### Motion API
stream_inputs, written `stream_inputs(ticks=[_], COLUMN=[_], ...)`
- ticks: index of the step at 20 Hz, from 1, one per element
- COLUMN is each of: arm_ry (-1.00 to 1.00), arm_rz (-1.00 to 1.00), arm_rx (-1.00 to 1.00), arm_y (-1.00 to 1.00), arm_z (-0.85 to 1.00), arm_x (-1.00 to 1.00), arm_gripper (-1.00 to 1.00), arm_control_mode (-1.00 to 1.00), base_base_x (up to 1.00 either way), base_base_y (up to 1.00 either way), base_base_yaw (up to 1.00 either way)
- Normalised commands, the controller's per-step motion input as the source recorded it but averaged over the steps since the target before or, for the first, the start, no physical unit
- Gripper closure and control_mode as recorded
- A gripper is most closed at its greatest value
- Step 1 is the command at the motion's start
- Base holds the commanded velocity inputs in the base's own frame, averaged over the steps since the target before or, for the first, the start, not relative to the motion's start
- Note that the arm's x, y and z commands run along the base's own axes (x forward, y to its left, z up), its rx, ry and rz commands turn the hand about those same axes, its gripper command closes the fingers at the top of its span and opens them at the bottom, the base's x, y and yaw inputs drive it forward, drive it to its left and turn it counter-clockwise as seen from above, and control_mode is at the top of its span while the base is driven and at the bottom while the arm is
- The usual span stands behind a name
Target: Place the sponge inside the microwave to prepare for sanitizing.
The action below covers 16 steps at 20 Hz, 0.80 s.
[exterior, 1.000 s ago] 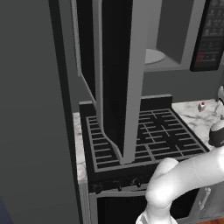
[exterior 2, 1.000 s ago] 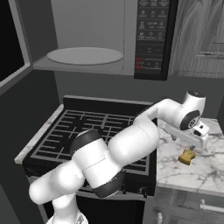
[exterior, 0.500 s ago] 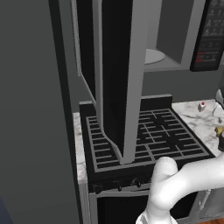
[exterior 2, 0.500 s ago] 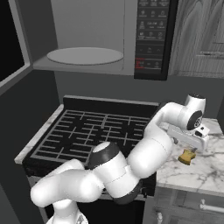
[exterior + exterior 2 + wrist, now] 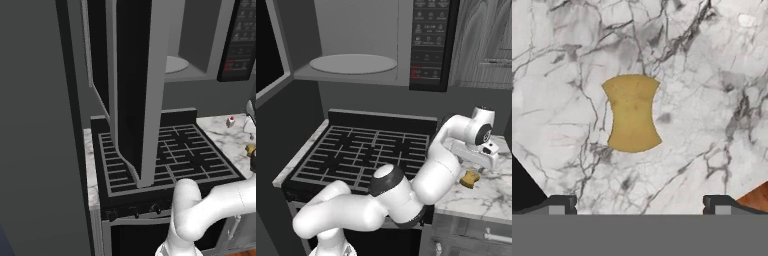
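- On the marble counter (image 5: pixel 557 55), the sponge (image 5: pixel 632 113) lies at 12 o'clock of the gripper (image 5: pixel 636 204), long axis running 12 to 6.
- Jaws stand wide, holding nothing, both tips apart from the sponge.

White marble counter (image 5: pixel 712 75): yellow-tan sponge (image 5: pixel 632 113) flat on it; small red-capped bottle (image 5: pixel 230 121) standing.

Smooth glossy white tubular robot arm (image 5: pixel 356 212) had thick rounded links, no cables or screws visible. Dark grey rounded joint cap (image 5: pixel 387 180) sat at elbow; second dark round disc (image 5: pixel 482 135) marked wrist end. White boxy hand block (image 5: pixel 476 154) hung under wrist. Two small dark grey blocky finger tips (image 5: pixel 559 204) had lighter grey inner pads. White curved link (image 5: pixel 200 210) looked same finish.
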Motion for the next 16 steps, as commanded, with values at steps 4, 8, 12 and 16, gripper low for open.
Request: stream_inputs(ticks=[4, 8, 12, 16], arm_ry=[0.0, 0.0, 0.0, 0.0], arm_rz=[-0.01, -0.04, -0.02, -0.03], arm_rx=[0.0, -0.02, -0.01, 0.0], arm_y=[-0.16, -0.14, -0.03, -0.12], arm_z=[-0.3, -0.28, -0.28, -0.09], arm_x=[0.27, 0.26, 0.18, 0.17], arm_gripper=[-1.0, -1.0, -1.0, -1.0], arm_control_mode=[-1.0, -1.0, -1.0, -1.0], base_base_x=[0.0, 0.0, 0.0, 0.0], base_base_y=[0.0, 0.0, 0.0, 0.0], base_base_yaw=[0.0, 0.0, 0.0, 0.0])
